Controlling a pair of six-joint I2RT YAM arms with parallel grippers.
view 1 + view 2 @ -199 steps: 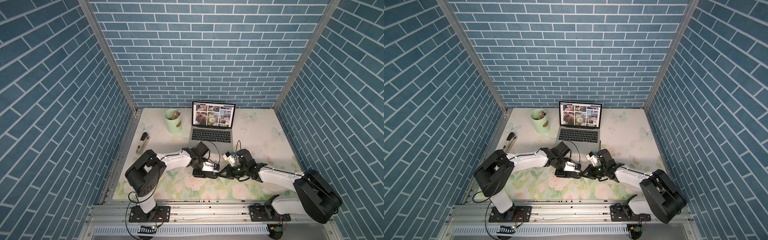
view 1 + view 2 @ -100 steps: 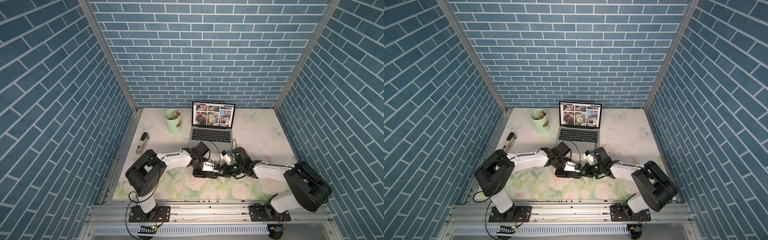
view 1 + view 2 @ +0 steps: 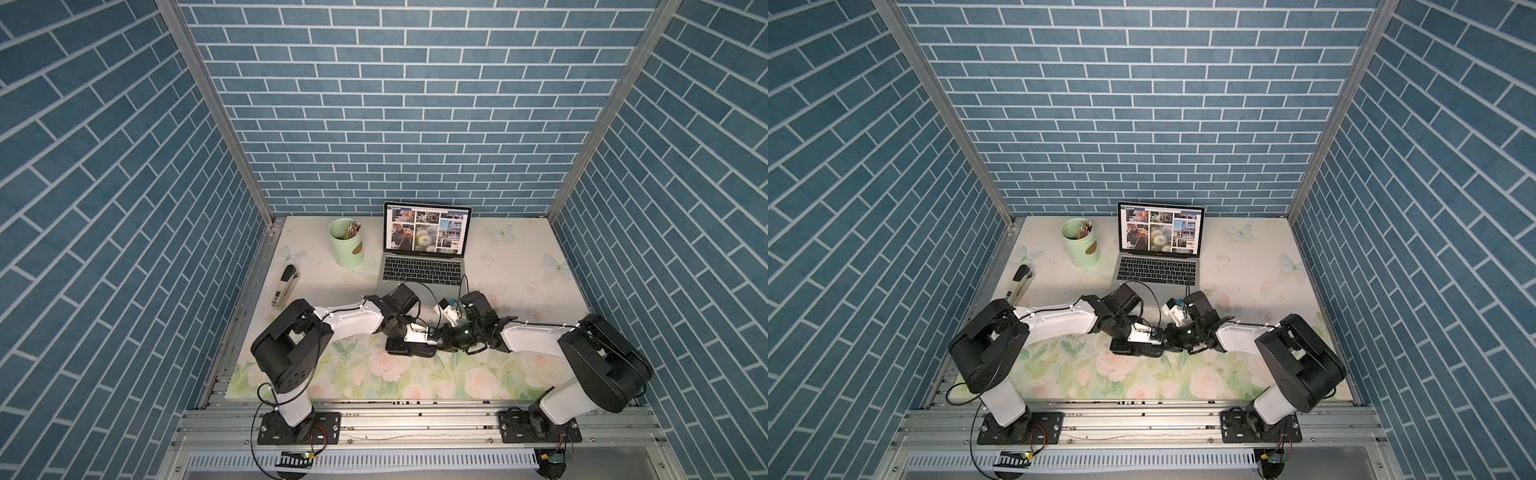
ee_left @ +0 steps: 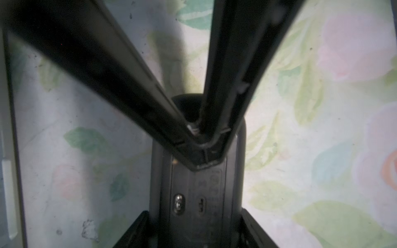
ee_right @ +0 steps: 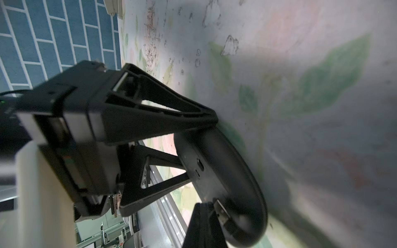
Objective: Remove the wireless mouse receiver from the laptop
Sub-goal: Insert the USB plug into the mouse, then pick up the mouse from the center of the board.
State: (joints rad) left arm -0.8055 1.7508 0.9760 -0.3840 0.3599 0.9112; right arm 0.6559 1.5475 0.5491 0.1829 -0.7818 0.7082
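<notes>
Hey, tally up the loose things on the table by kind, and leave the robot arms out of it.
laptop: 1
pencil cup: 1
stapler: 1
mouse: 1
Total: 4
The wireless receiver is too small to make out for certain, so it is not counted.

— Any writing you can read?
— None. The laptop [image 3: 422, 270] has a small heading at the upper corner of its screen, too small to make out. The mouse [image 4: 214, 189] has printed marks on its underside, all blurred.
</notes>
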